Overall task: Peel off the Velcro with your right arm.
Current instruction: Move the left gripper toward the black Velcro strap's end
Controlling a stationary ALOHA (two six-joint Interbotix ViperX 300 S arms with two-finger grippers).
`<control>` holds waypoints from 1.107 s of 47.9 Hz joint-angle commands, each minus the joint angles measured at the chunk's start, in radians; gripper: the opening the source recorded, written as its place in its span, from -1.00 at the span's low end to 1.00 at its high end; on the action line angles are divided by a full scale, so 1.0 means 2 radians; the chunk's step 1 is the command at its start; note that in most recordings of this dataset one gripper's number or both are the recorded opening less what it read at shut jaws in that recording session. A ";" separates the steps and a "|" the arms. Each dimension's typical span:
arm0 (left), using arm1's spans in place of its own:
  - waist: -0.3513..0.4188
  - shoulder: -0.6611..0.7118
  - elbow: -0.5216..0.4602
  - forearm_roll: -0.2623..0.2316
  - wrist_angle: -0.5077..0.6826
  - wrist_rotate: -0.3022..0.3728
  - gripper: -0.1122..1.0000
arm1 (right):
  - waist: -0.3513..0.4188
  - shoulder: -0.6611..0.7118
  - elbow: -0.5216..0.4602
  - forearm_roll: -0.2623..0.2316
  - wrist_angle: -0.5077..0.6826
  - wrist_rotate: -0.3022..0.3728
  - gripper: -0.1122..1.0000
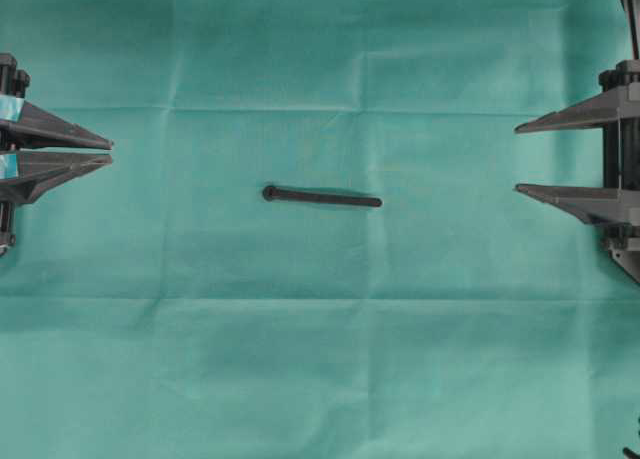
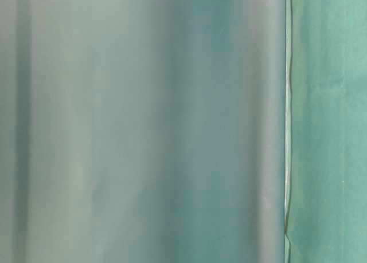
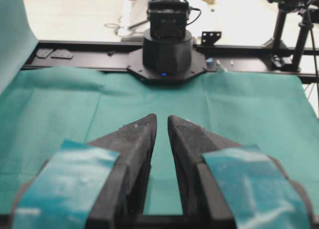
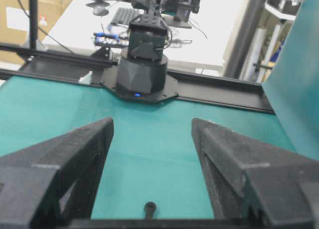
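Two grippers, both parked at the far edges and nothing touched yet. The thin floppy black Velcro strip (image 1: 322, 196) with one rounded end lies flat in the middle of the green cloth (image 1: 320, 359), well apart from each arm. The plain black right gripper (image 1: 517, 159) has its pointed fingers spread wide and empty; the teal-taped left gripper (image 1: 111, 151) is nearly closed, just a slim gap, holding nothing. My worry: the strip's so flat the fingers could pinch cloth too, or grab both layers and just lift the whole thing.
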 commanded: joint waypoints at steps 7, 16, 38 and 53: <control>-0.004 -0.015 0.022 -0.008 -0.017 0.000 -0.70 | 0.001 0.005 0.028 0.000 -0.003 0.003 -0.71; -0.005 -0.025 0.036 -0.008 -0.019 0.002 -0.79 | 0.001 -0.008 0.052 0.000 -0.002 0.013 -0.98; -0.005 0.040 0.034 -0.008 -0.056 0.005 0.08 | 0.001 -0.012 0.067 -0.001 -0.001 0.015 -0.98; -0.001 0.094 0.002 -0.008 -0.089 0.015 0.57 | 0.001 -0.011 0.071 -0.002 -0.003 0.014 -0.92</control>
